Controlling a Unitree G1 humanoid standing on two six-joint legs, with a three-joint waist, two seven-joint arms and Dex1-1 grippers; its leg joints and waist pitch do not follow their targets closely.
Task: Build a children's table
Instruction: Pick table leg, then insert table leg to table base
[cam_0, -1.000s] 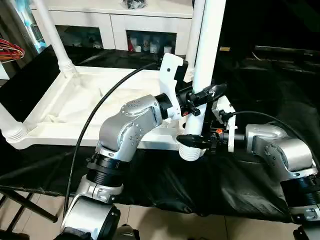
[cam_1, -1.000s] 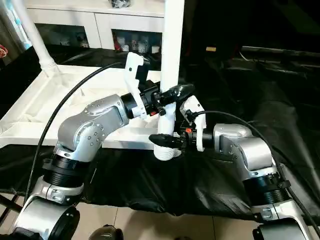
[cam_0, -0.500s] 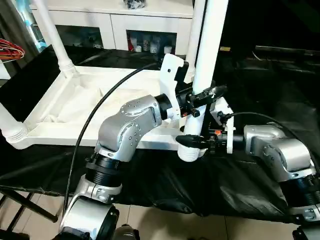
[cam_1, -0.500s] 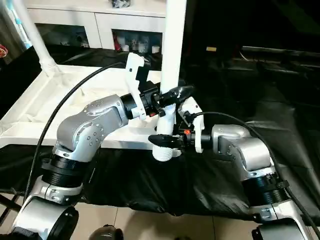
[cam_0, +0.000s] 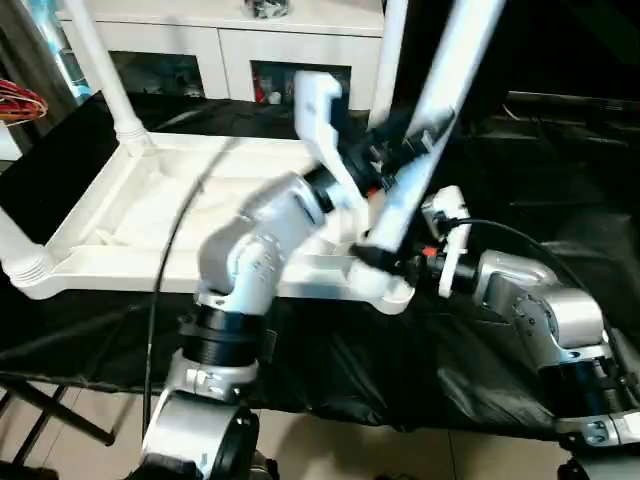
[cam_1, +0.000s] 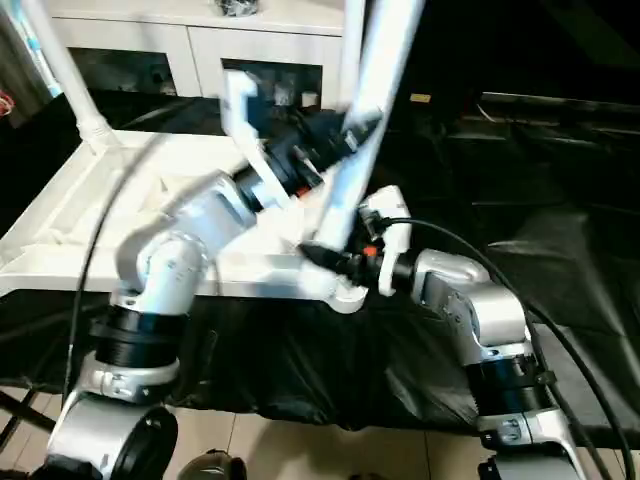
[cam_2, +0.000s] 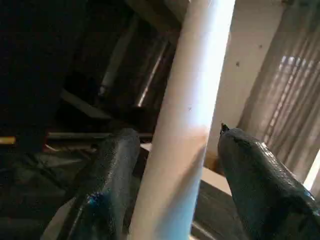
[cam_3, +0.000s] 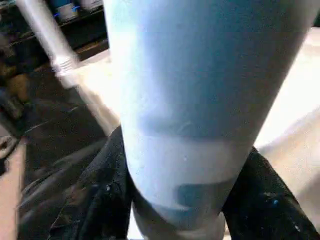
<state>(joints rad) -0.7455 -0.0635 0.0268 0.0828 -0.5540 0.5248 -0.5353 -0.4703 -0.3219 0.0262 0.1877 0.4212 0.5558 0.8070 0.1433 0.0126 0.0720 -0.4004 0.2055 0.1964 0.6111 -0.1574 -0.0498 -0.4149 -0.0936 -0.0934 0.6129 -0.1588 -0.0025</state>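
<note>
you see a smooth white plastic leg (cam_0: 430, 120), slightly glossy, in the upper middle. the table top (cam_0: 130, 215) at left is matt white plastic. the forearms (cam_0: 265, 235) are brushed silver metal; the fingers (cam_2: 107, 185) are black, glossy, faintly pitted plastic. a black cloth (cam_0: 480, 385) at lower right is creased with a dull sheen.

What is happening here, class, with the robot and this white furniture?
A humanoid robot is assembling an upturned white table top on a black-covered bench. Three legs already stand in its corner sockets. The fourth leg leans at the near right corner socket. The right gripper clasps the leg's base; the left gripper brackets it higher up, one finger apart from the leg.
</note>
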